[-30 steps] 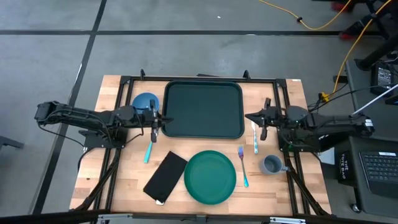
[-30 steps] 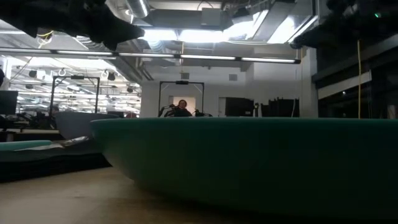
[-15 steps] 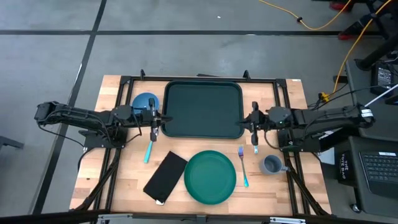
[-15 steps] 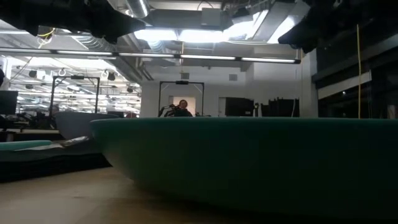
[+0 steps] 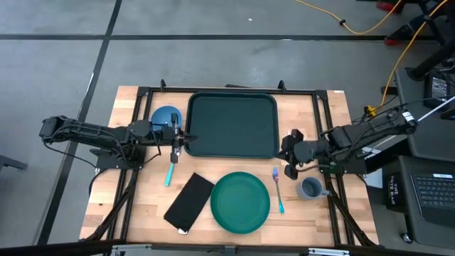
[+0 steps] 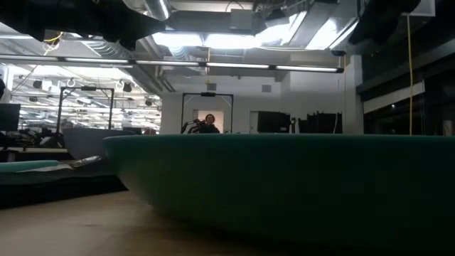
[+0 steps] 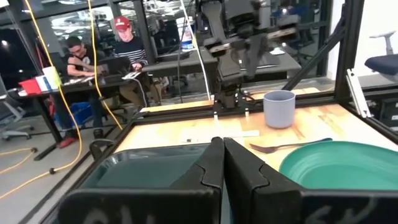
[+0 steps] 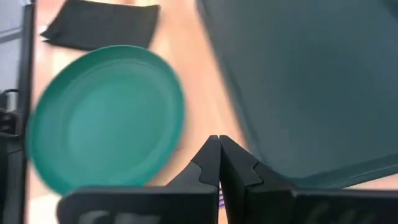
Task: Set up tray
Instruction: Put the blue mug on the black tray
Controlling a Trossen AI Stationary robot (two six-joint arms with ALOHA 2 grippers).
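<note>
Wooden bench (image 5: 142, 206): dark green tray (image 5: 232, 124) at centre; left claw (image 5: 175, 142) closed beside its left edge, right claw (image 5: 288, 158) closed off its right corner.

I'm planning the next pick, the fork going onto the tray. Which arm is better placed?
Right. The right gripper hovers shut just beside the fork; the left gripper sits across the tray.

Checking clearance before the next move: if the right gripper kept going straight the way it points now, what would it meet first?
Probably the tray. The right gripper, fingers shut, sits just off the tray's near right corner, pointing steeply down toward the table, tilted to the left. Its wrist view shows the tray rim just ahead, the green plate off to one side.
</note>
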